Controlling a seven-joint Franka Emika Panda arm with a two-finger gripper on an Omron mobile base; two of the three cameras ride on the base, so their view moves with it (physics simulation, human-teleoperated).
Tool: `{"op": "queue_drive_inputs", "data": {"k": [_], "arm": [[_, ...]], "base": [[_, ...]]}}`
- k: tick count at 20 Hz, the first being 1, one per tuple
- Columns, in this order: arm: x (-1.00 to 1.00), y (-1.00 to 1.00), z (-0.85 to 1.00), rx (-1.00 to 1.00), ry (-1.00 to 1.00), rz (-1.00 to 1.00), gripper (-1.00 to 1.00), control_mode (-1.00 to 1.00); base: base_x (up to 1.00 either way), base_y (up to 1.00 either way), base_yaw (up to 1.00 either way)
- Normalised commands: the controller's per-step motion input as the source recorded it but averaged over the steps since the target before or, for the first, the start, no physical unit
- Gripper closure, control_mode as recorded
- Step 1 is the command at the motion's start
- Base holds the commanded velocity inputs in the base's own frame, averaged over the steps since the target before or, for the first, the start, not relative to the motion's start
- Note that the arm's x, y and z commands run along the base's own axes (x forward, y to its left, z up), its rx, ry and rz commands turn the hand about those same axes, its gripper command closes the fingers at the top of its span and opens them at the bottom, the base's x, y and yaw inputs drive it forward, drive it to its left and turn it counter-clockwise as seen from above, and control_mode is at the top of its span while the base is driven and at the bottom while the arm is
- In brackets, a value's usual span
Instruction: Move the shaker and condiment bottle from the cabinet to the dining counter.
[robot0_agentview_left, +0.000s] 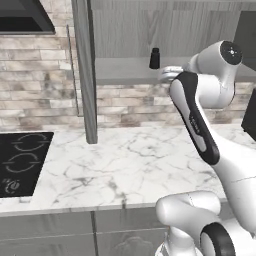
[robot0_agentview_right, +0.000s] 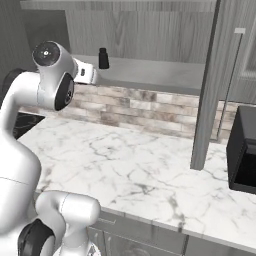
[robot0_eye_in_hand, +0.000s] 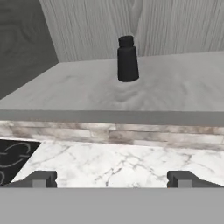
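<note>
Hand view: cabinet (robot0_eye_in_hand: 87, 26) open over the marble surface (robot0_agentview_left: 125, 160), black shaker (robot0_eye_in_hand: 127, 59) upright on its grey shelf (robot0_eye_in_hand: 175, 92), well ahead of the claw (robot0_eye_in_hand: 112, 179), roughly centred between its fingers, which are spread wide and hold nothing.

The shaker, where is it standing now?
The shaker stands upright on the grey inner shelf of the open cabinet, above the brick wall, straight ahead of the open gripper.

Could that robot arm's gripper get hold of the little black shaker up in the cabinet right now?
Probably yes: the shaker stands alone on the cabinet shelf, doors open, and the gripper faces it with jaws wide.
</note>
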Motion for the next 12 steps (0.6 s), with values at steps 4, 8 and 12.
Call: {"op": "queue_drive_inputs", "data": {"k": [4, 8, 12], "arm": [[0.50, 0.00, 0.12, 0.03, 0.00, 0.00, -1.00, -1.00], [0.53, 0.00, 0.08, 0.00, 0.00, 0.00, -1.00, -1.00], [0.45, -0.01, 0.00, 0.00, -0.01, 0.00, -1.00, -1.00]], "base": [[0.00, 0.00, 0.00], [0.00, 0.00, 0.00], [0.00, 0.00, 0.00]]}}
